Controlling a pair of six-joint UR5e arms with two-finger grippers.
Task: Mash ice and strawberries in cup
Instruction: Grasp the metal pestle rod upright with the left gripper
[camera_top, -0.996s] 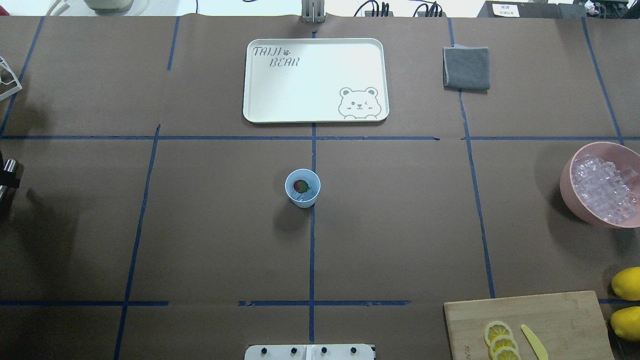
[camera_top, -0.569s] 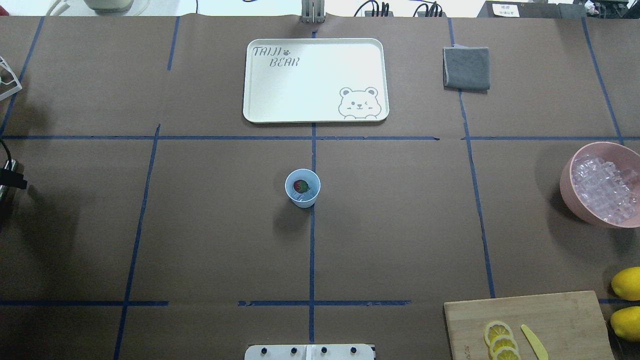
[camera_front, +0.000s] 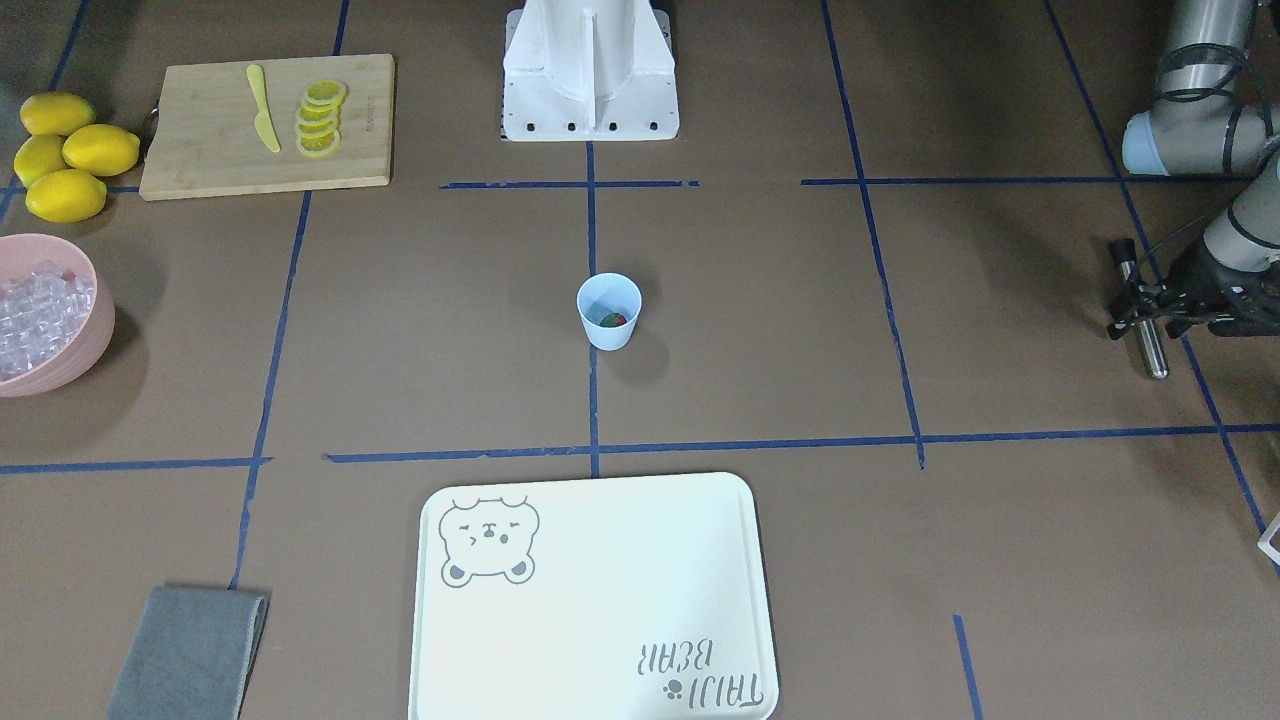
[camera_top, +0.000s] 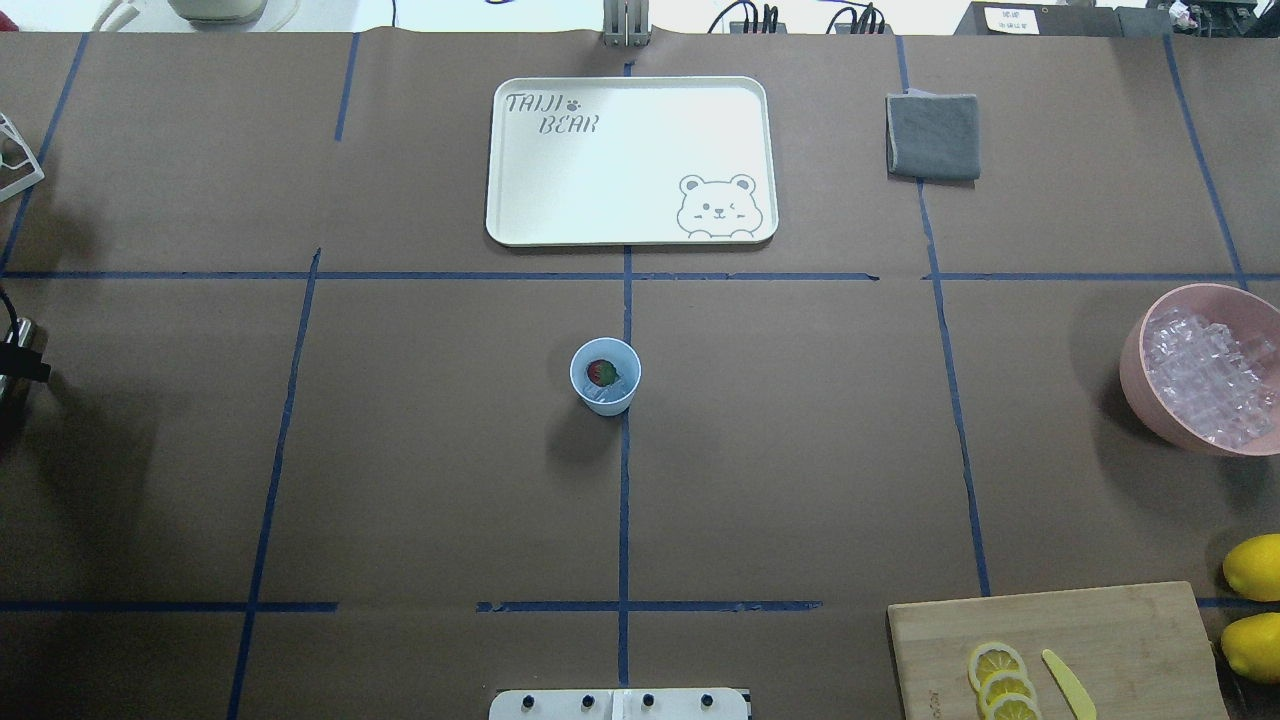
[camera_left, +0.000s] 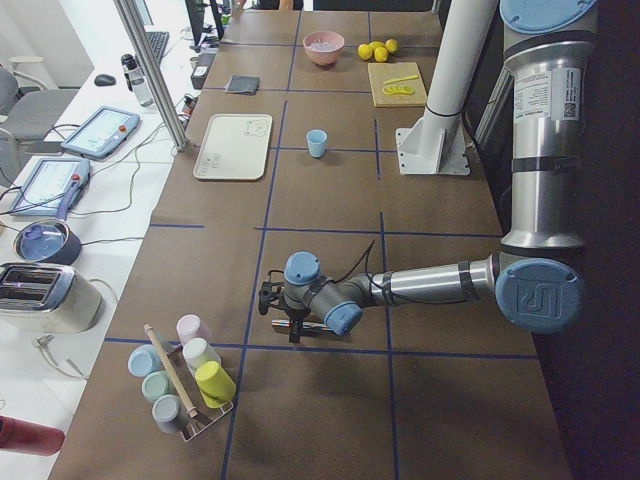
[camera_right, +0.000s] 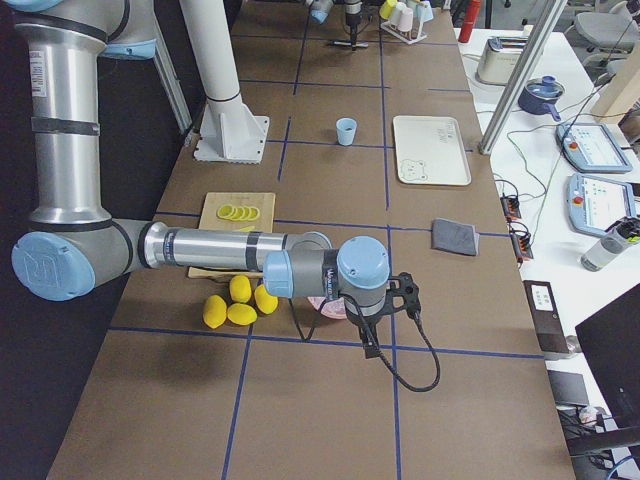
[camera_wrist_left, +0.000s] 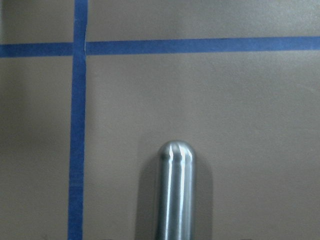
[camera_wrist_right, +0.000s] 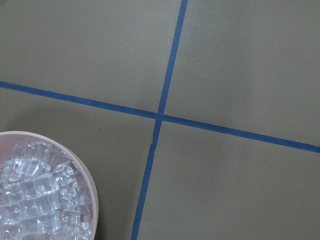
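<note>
Brown worktop (camera_top: 800, 450): my left end effector (camera_front: 1140, 305), still open around a steel pestle (camera_front: 1152, 350) lying flat, hangs at my far left, well apart from the central cup (camera_front: 608, 335) of strawberry (camera_top: 601, 373) and ice (camera_top: 604, 396).

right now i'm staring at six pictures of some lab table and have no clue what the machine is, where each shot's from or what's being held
It is a robot with two jointed arms, each ending in a two-finger claw. Two pictures look down on the table, two look along it from its ends, two come from wrist cameras. In the middle stands a blue cup holding a strawberry. Around it: a white tray, a grey cloth, a pink bowl of ice, lemons, a cutting board with lemon slices. The left claw is open around a metal rod, not yet holding it; the right claw hovers by the bowl, open or shut I cannot tell.
</note>
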